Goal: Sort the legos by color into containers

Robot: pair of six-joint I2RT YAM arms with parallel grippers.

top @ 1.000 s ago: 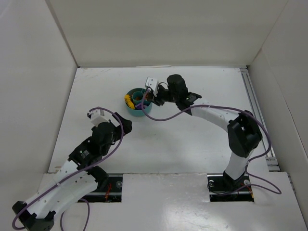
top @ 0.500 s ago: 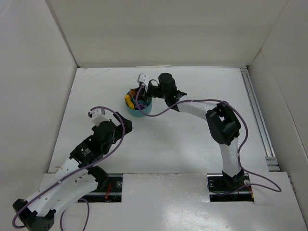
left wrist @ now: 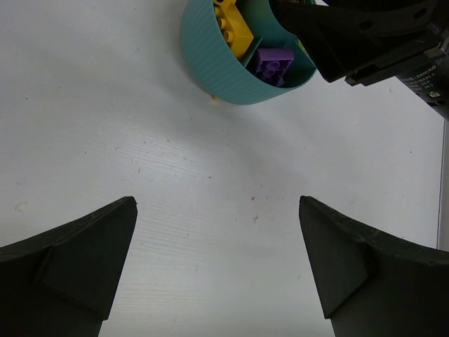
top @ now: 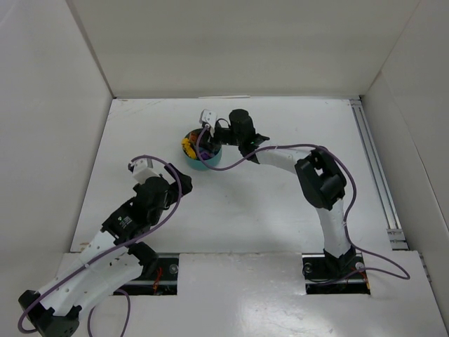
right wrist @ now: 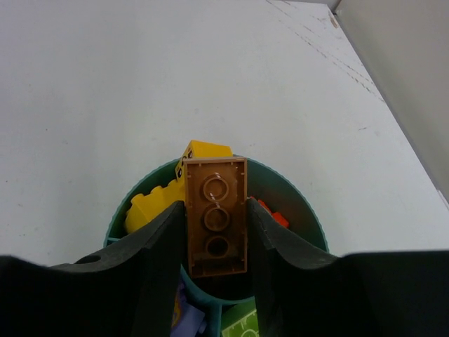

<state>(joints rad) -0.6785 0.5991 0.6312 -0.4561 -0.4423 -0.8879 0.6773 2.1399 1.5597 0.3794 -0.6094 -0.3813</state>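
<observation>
The round teal dish (top: 193, 159) sits at mid-table. My right gripper (top: 205, 145) hangs right over it, opening around a brown lego (right wrist: 215, 216) that is underside up above the dish's centre well. In the right wrist view the dish (right wrist: 311, 213) holds yellow legos (right wrist: 151, 201), an orange-red one (right wrist: 272, 213), a lime green one (right wrist: 242, 326) and a purple one (right wrist: 189, 316). My left gripper (left wrist: 217, 270) is open and empty, over bare table short of the dish (left wrist: 214, 63), where yellow (left wrist: 231, 28) and purple (left wrist: 272, 63) legos show.
White walls close in the table on the back, left and right. A metal rail (top: 375, 168) runs along the right edge. Purple cables loop along both arms.
My right gripper has moved left with the brown lego, from beside the dish's right rim to over the dish. The left arm has barely moved.
</observation>
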